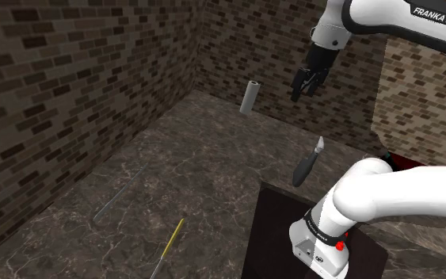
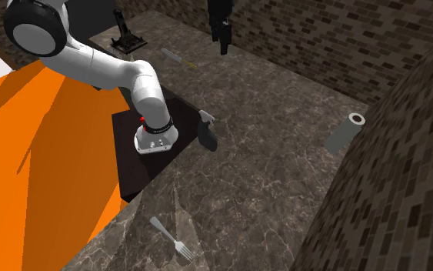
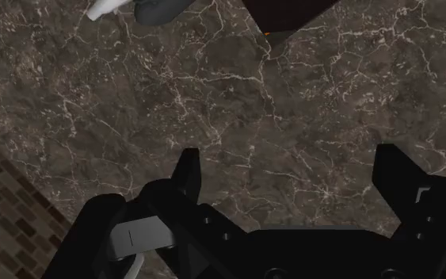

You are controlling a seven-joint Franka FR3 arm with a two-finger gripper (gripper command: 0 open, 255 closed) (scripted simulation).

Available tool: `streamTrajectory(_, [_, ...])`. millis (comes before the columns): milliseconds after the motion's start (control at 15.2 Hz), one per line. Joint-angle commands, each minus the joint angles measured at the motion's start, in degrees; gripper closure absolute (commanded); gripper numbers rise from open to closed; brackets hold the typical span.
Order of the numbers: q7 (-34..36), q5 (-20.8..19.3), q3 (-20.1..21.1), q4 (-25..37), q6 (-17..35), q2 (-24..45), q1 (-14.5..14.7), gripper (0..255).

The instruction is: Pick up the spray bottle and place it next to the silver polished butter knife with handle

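Shoulder view: my gripper [image 1: 302, 89] hangs high over the marble top [image 1: 181, 166]. The bottle [image 1: 304, 168] is well below, just beside the stand [image 1: 280, 238].

Second ext. view: the bottle [image 2: 206, 135] looks laid on its side, right by the stand's edge.

Wrist view: my fingers [image 3: 188, 178] are spread wide w/ nothing btwn them, and the bottle is far past them.

Risks: coming down I could clip the stand (it's v. close), or the rounded body could roll out of a shallow pinch.
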Motion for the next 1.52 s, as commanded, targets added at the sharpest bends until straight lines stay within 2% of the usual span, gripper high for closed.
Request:
streamTrajectory(0, [0.0,0.0,0.0,0.0,0.0,0.0,0.0,0])
streamTrajectory(1452, [11.7,2.7,-22.2,-12.6,13.2,24.2,-18.9,0])
